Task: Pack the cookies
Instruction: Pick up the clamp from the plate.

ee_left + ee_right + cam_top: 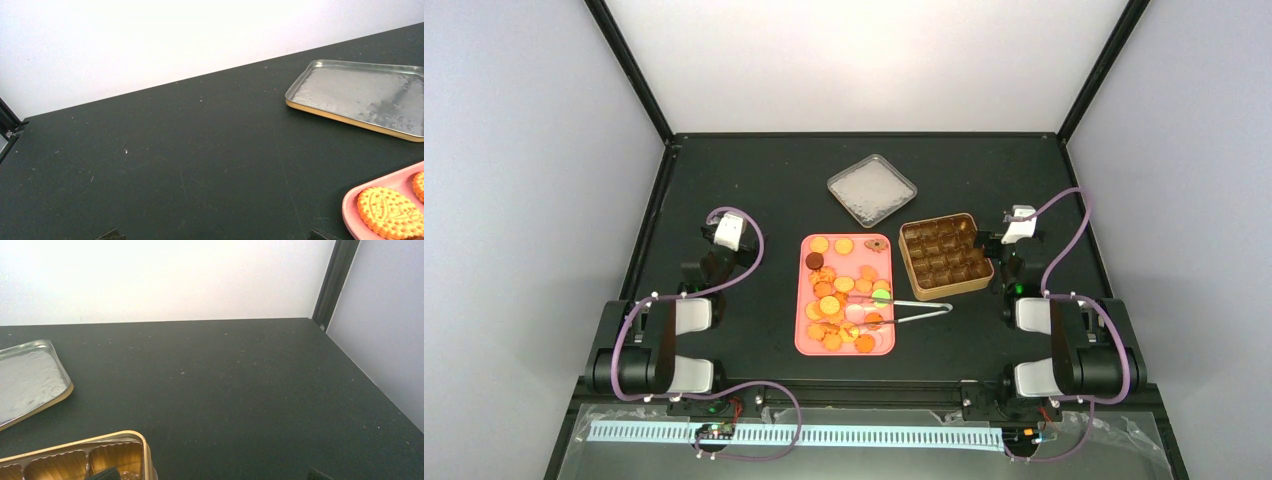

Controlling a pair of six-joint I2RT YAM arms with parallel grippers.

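The cookies (834, 295) lie scattered on a pink tray (804, 345) at the table's middle: mostly orange-golden, one dark brown, one green. An orange cookie (390, 212) shows at the tray corner (350, 202) in the left wrist view. A gold tin (972, 285) with brown compartments sits right of the tray. My left gripper (710, 236) (216, 235) hangs open left of the tray, holding nothing. My right gripper (986, 241) (211, 475) is open at the tin's far right corner (142, 442), one fingertip (105, 473) over a compartment.
Metal tongs (914, 310) lie across the tray's right edge. A silver lid (871, 189) (365, 95) (25, 380) rests behind the tray. Black frame posts stand at the table's back corners.
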